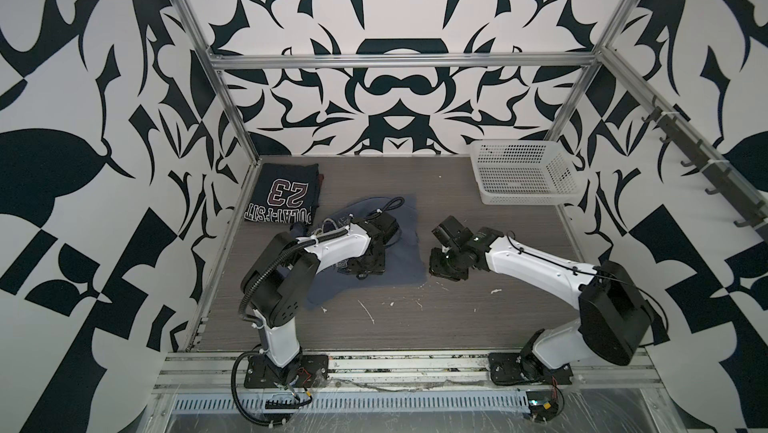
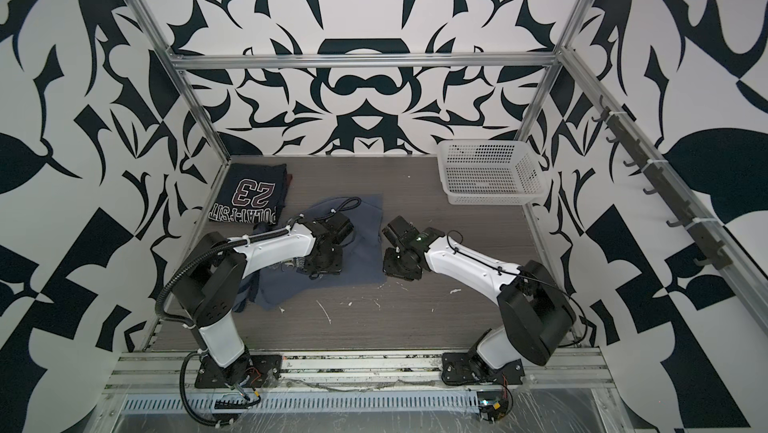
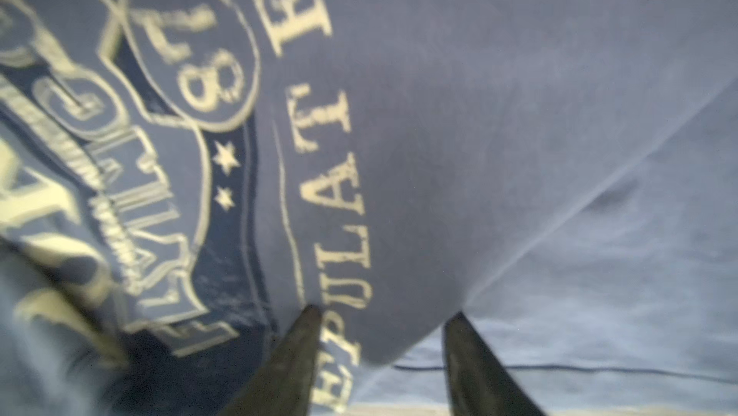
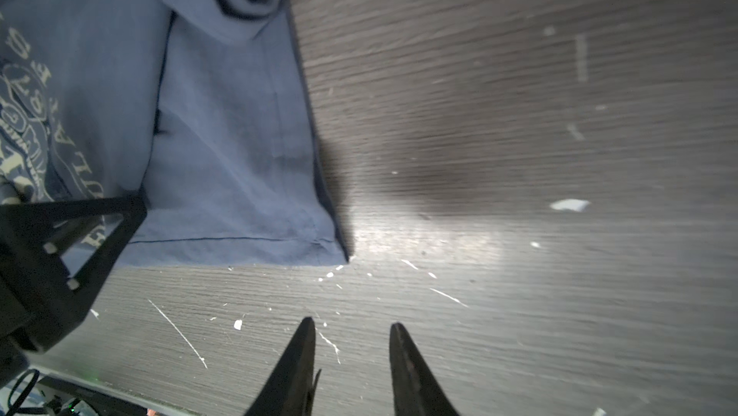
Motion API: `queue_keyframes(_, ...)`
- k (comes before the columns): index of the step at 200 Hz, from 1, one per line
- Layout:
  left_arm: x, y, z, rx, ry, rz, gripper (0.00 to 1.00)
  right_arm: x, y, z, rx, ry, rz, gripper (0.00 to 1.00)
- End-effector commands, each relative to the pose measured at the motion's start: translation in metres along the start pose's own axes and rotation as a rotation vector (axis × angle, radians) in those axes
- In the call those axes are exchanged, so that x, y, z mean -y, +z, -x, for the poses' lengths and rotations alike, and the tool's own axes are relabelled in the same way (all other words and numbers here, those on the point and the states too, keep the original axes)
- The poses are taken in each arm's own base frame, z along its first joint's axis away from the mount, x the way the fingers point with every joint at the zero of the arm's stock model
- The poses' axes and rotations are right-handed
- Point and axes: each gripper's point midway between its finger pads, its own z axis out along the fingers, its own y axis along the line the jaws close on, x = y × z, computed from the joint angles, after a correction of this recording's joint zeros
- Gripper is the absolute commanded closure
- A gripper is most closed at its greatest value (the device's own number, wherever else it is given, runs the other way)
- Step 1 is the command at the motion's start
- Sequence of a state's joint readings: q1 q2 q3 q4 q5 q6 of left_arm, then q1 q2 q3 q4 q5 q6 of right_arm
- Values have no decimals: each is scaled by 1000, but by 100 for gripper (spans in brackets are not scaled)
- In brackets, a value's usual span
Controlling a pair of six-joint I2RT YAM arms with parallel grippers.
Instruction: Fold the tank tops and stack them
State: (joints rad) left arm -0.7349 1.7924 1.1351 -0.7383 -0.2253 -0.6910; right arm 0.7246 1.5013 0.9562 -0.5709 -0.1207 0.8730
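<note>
Nearest the lens: left arm's black elbow housing (image 1: 277, 285), raised over the near-left of the grey wood-grain table (image 1: 415, 318).

Far-left corner: dark navy tank top with dark-red "23" print (image 1: 286, 194), folded to a neat rectangle and lying flat.

Centre-left, just beside it: slate-blue tank top with pale crest graphic (image 1: 405, 252), part folded, one flap doubled over, near-left end rumpled under the arm.

The left gripper (image 3: 383, 316) is down on this cloth with its jaws partway apart. The tips straddle the folded edge by the lettering. No cloth visibly pinched.

The right gripper (image 4: 351, 324) is partway open and empty. It hovers over bare table just off the shirt's hemmed corner (image 4: 335, 250).

Far right: white perforated plastic basket (image 1: 523, 185), well apart.

Step, as I judge it: next fold of the slate-blue top.

To do it well:
- Left should bite both layers at the fold, not only the top ply.
- Right should take the hem corner so both ends lift together.
- Keep the lift low and carry straight across.
- Match edges before letting go.
- Smooth the rumpled end first, or the stack on the navy top sits crooked.
</note>
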Motion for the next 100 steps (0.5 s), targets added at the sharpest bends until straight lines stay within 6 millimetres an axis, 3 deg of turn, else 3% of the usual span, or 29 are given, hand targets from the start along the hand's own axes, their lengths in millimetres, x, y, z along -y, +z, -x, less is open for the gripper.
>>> queue_keyframes(1, -15, -1, 8, 25, -24, 76, 71, -14, 9, -4, -4, -48, 30, 64)
queue_keyframes(46, -22, -7, 15, 52, -90, 31, 95, -18, 29, -1, 3, -84, 53, 53)
queue_keyframes(71, -30, -9, 18, 62, -132, 8, 98, -17, 40, -2, -6, -88, 52, 42)
queue_keyframes(100, -33, -7, 17, 47, -153, 0, 99, -17, 53, -7, -32, -88, 49, 42)
